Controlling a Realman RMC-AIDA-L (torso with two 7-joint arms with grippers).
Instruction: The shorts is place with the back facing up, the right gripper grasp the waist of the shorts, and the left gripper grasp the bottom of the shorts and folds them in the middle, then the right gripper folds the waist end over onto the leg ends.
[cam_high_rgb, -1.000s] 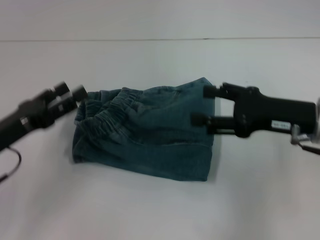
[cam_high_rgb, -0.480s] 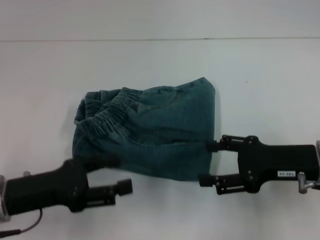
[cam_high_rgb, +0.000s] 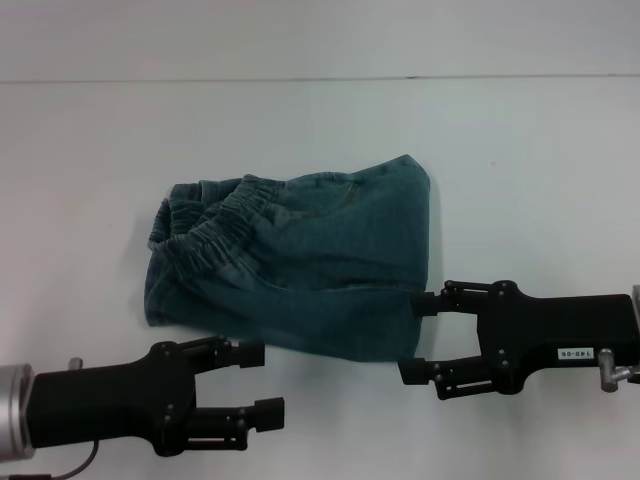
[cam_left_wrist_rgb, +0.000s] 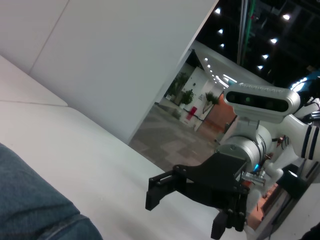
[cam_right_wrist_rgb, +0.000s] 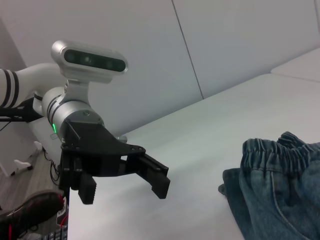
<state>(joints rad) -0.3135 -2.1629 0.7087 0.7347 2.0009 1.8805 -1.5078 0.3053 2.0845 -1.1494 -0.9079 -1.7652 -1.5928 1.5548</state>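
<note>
Both arms I've drawn back near me; left gripper (cam_high_rgb: 258, 383) and right gripper (cam_high_rgb: 420, 337) fingers apart. Folded shorts (cam_high_rgb: 300, 265) lie mid-surface (cam_high_rgb: 520, 150): soft, limp denim; grip the waistband.

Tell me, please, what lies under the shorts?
The shorts lie folded on the white table, which shows all around them. Whatever the denim covers, including its lower layers, cannot be seen.
</note>
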